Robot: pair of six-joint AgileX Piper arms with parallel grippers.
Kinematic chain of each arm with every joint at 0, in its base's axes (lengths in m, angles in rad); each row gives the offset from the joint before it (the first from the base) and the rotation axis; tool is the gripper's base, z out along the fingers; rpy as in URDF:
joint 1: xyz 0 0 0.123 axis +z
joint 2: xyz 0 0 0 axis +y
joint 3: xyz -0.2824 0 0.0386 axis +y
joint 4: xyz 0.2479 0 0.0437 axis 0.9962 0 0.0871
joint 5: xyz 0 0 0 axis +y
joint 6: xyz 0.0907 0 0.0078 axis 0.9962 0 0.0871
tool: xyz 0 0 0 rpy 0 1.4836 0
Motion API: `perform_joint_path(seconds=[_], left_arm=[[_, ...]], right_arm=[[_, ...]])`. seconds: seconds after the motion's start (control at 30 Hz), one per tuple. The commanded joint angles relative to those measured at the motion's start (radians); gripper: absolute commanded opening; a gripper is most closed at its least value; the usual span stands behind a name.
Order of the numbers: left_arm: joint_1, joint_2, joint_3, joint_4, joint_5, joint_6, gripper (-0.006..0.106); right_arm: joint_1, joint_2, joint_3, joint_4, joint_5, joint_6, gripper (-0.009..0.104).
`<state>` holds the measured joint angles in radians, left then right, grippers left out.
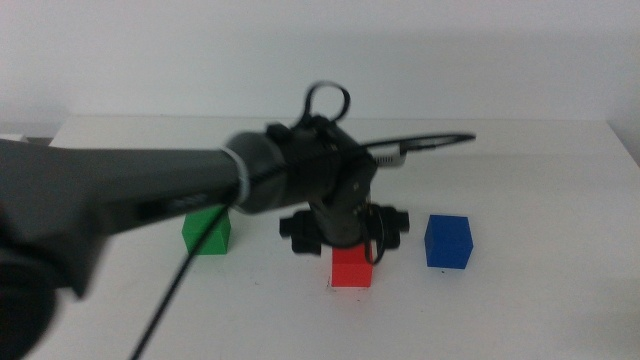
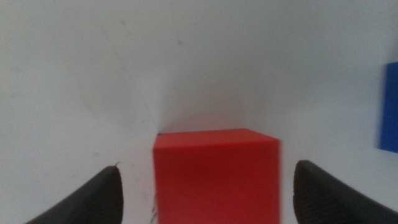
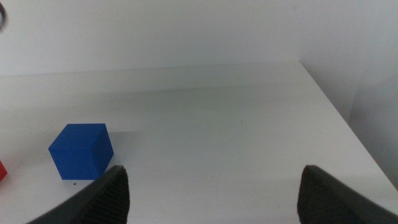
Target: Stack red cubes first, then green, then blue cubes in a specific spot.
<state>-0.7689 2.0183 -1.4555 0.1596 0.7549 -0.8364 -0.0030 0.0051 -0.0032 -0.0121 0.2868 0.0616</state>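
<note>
White tabletop (image 1: pixel 520 300), three cubes, none stacked yet. Left gripper (image 1: pixel 345 240): jaws spread, straddling the red cube (image 1: pixel 351 268) without contact. Green cube (image 1: pixel 207 232) at its nine o'clock, blue cube (image 1: pixel 447 242) at three. Right gripper (image 3: pixel 211 186): open, empty, waiting near blue.

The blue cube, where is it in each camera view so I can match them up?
Middle view: the blue cube sits right of centre on the white table.
Left wrist view: a blue sliver at the frame's edge.
Right wrist view: whole, near one open jaw.
Shared landmark: the red cube, next to it in all three.
</note>
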Motion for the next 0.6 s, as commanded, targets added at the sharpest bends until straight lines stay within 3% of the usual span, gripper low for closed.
perform_joint_path(seconds=[0.0, 0.1, 0.2, 0.57], left_arm=[[0.000, -0.103, -0.002, 0.031, 0.038, 0.017, 0.094], [0.011, -0.218, 0.013, 0.164, 0.130, -0.005, 0.094], [0.082, -0.310, 0.065, 0.202, 0.191, 0.005, 0.094], [0.435, -0.293, 0.188, -0.055, 0.056, 0.354, 0.094]], right_arm=[[-0.008, -0.005, 0.003, -0.011, -0.006, -0.010, 0.093], [-0.008, -0.005, 0.003, -0.011, -0.006, -0.010, 0.093], [-0.008, -0.005, 0.003, -0.011, -0.006, -0.010, 0.093], [-0.008, -0.005, 0.003, -0.011, -0.006, -0.010, 0.093]])
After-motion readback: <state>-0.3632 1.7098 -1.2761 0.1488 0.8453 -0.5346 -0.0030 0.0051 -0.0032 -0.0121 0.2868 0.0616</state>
